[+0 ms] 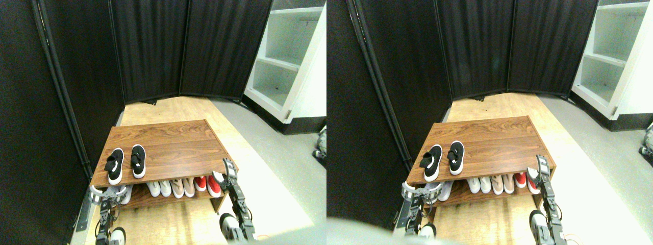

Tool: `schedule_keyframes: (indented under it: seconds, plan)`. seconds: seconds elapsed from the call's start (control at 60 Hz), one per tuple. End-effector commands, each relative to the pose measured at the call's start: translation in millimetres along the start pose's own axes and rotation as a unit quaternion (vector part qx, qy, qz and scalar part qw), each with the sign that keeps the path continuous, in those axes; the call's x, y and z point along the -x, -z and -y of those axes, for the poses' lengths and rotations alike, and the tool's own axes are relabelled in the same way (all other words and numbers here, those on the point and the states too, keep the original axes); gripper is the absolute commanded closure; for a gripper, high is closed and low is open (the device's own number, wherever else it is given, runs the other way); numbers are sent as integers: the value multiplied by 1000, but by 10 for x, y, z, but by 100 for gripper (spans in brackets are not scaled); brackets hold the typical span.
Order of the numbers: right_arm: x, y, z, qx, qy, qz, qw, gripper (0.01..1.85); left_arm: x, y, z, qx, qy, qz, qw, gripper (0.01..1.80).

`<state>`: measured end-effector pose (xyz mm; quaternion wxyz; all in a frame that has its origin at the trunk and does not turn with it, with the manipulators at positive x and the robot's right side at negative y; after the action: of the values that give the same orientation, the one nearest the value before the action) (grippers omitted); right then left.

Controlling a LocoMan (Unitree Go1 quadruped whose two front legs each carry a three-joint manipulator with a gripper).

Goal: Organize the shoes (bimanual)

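Honestly, the risks sat mostly at the edges. My left gripper (102,193) hung low at the near left corner of the shoe rack (173,138), under the lip of the top board, and I could not tell whether its jaws stood apart or together. The shoes (125,162) lay side by side on the top board toward its left, heels at the near edge, the left one turned a little outward. I judged that a lift from below might catch that lip and jolt the board, or nudge the left shoe off the front. Further right, on the lower shelf, white shoes (159,188), beige shoes (182,187) and red shoes (206,184) stood in a row. My right gripper (228,168) stood at the near right corner, just beside the red pair, its jaws likewise unreadable; a careless swing there could knock them. Each black shoe bore a white side mark, but I could read no writing or brand.
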<state>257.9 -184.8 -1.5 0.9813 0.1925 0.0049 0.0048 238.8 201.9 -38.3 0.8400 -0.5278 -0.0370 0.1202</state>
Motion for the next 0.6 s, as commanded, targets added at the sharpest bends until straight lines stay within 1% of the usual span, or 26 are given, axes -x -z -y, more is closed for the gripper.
schedule_keyframes:
  seconds: [0.017, 0.067, 0.117, 0.15, 0.183, 0.2, 0.233, 0.267, 0.283, 0.3, 0.317, 0.333, 0.35, 0.383, 0.417, 0.45, 0.467, 0.483, 0.5, 0.55, 0.6]
  plan:
    - [-31, -35, -31, -5, -15, 18, 1000, 140, 84, -157, 130, -8, 33, 22, 999, 92]
    - [-38, -40, -41, -6, -15, 15, 1000, 139, 153, -254, 166, -14, 37, 29, 999, 100]
    - [-48, -44, -46, 1, -17, 13, 1000, 139, 212, -351, 181, -28, 47, 27, 998, 102]
    - [-50, -45, -48, 1, -17, 13, 1000, 139, 222, -369, 182, -29, 48, 28, 998, 103]
    - [-54, -51, -55, -4, -17, 11, 1000, 138, 263, -448, 188, -36, 58, 41, 997, 106]
    - [-54, -51, -55, -4, -17, 11, 1000, 138, 263, -448, 188, -36, 58, 41, 997, 106]
    - [-61, -51, -56, -4, -20, 11, 1000, 138, 265, -483, 184, -40, 60, 54, 996, 106]
    - [-68, -50, -63, -3, -22, 11, 1000, 138, 243, -519, 168, -47, 64, 67, 995, 119]
    - [-68, -50, -63, -3, -22, 11, 1000, 138, 243, -519, 168, -47, 64, 67, 995, 119]
    - [-73, -48, -67, -6, -24, 12, 1000, 138, 211, -539, 146, -51, 69, 79, 993, 132]
    - [-76, -46, -72, -8, -26, 13, 1000, 138, 185, -553, 133, -52, 72, 89, 992, 140]
    - [-76, -46, -72, -8, -26, 13, 1000, 138, 185, -553, 133, -52, 72, 89, 992, 140]
    - [-78, -45, -72, -7, -28, 14, 999, 138, 170, -560, 127, -56, 75, 93, 991, 145]
    - [-81, -42, -81, -5, -31, 16, 999, 139, 103, -584, 114, -61, 86, 109, 988, 168]
    - [-85, -41, -84, -4, -32, 16, 999, 139, 46, -596, 107, -61, 98, 118, 986, 180]
    - [-86, -40, -84, -4, -33, 15, 999, 139, 27, -601, 104, -62, 101, 121, 986, 180]
    - [-90, -40, -89, -3, -35, 15, 999, 139, -45, -624, 91, -71, 108, 128, 983, 180]
    - [-92, -39, -89, -2, -35, 15, 999, 139, -78, -636, 90, -72, 108, 133, 983, 180]
    - [-92, -39, -89, -2, -35, 15, 999, 139, -78, -636, 90, -72, 108, 133, 983, 180]
    - [-92, -41, -95, -3, -33, 14, 999, 140, -169, -673, 73, -80, 109, 124, 983, 180]
    - [-96, -42, -98, -5, -34, 13, 999, 139, -253, -700, 97, -87, 105, 129, 982, 180]
